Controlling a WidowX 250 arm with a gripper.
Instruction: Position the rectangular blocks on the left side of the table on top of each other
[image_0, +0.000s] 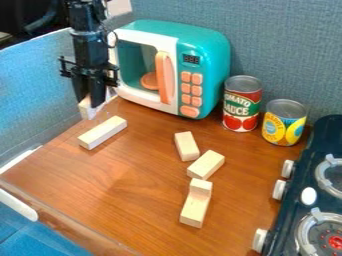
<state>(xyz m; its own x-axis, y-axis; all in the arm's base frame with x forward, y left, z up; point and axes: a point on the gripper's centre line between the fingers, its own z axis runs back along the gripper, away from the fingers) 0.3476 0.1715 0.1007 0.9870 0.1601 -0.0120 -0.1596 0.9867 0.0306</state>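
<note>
My gripper (89, 98) hangs at the upper left, in front of the microwave's left edge. It is shut on a pale wooden block (86, 108), whose lower part shows beneath the fingers. Just below and to the right of it, a long rectangular block (102, 133) lies flat and slanted on the left side of the table (127, 185). The held block and the lying block are apart in the view.
A teal toy microwave (204, 65) stands at the back, with a tomato can (242, 104) and a yellow-labelled can (284, 122) beside it. Several other blocks, including a short one (186, 146), lie right of centre. A stove (320, 200) borders the right.
</note>
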